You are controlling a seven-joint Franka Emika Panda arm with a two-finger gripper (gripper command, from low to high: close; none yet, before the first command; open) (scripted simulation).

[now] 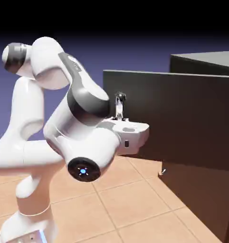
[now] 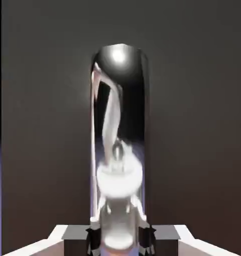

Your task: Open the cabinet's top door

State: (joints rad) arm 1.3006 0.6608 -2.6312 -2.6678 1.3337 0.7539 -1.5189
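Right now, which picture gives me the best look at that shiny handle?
The hand view: the silver handle stands large and upright in the middle, bright with reflections, its lower end between the gripper's fingertips. The exterior view shows it only small, above the white hand, against the swung-out door.

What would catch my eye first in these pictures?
Probably the big white arm filling the exterior view's left, a small blue light glowing on its rounded joint. Next, the dark door swung out from the cabinet at the right. In the hand view, a mirror-bright handle stands upright mid-picture, its lower end between the end effector's fingertips.
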